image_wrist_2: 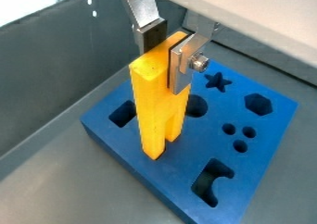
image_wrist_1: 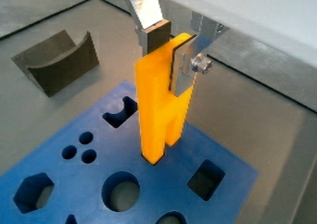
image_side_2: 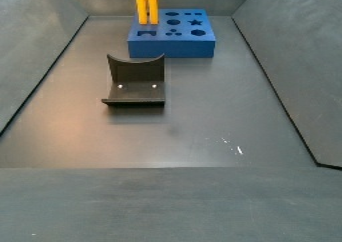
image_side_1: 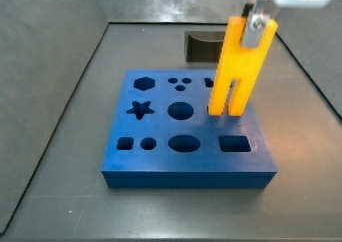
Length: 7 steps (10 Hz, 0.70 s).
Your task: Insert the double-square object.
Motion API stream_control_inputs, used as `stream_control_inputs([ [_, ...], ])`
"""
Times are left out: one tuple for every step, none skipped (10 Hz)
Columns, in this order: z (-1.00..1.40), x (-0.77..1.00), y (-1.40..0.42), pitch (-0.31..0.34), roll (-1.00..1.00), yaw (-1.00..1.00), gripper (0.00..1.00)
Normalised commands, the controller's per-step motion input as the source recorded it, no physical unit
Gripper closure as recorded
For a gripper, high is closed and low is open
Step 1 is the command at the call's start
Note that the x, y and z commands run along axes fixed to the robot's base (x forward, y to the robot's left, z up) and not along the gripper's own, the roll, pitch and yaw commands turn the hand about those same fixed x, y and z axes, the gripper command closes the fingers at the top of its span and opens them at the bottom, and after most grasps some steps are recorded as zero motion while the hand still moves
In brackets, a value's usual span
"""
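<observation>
My gripper [image_wrist_1: 170, 47] is shut on the upper end of the double-square object [image_wrist_1: 161, 107], a tall yellow-orange bar, and holds it upright. It shows the same way in a wrist view [image_wrist_2: 168, 44], with the bar [image_wrist_2: 158, 107] below it. In a side view the bar [image_side_1: 238, 71] hangs from the gripper [image_side_1: 254, 16], its two prongs pointing down over the right part of the blue block [image_side_1: 187, 171]. I cannot tell whether the prongs touch the block. The blue block [image_wrist_1: 168, 186] [image_wrist_2: 198, 149] has several shaped holes. In a side view the bar [image_side_2: 146, 6] stands at the block's [image_side_2: 174, 36] left end.
A dark grey curved holder [image_side_2: 135, 81] stands on the floor apart from the block. It also shows behind the block in a side view [image_side_1: 203, 44] and in a wrist view [image_wrist_1: 56, 61]. Grey walls enclose the floor.
</observation>
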Motion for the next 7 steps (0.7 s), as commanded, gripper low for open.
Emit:
stream_control_inputs([
  [-0.21, 0.05, 0.00, 0.011, 0.12, 0.04, 1.00],
  [-0.35, 0.13, -0.01, 0.000, 0.07, 0.00, 1.00],
  [-0.55, 0.18, -0.01, 0.000, 0.02, 0.00, 1.00],
  [-0.72, 0.09, -0.03, 0.000, 0.02, -0.03, 1.00],
  [-0.86, 0.04, -0.05, 0.000, 0.00, -0.05, 1.00],
  [-0.87, 0.01, -0.06, 0.000, 0.00, -0.06, 1.00],
  [-0.72, 0.00, -0.04, 0.000, 0.02, -0.05, 1.00],
])
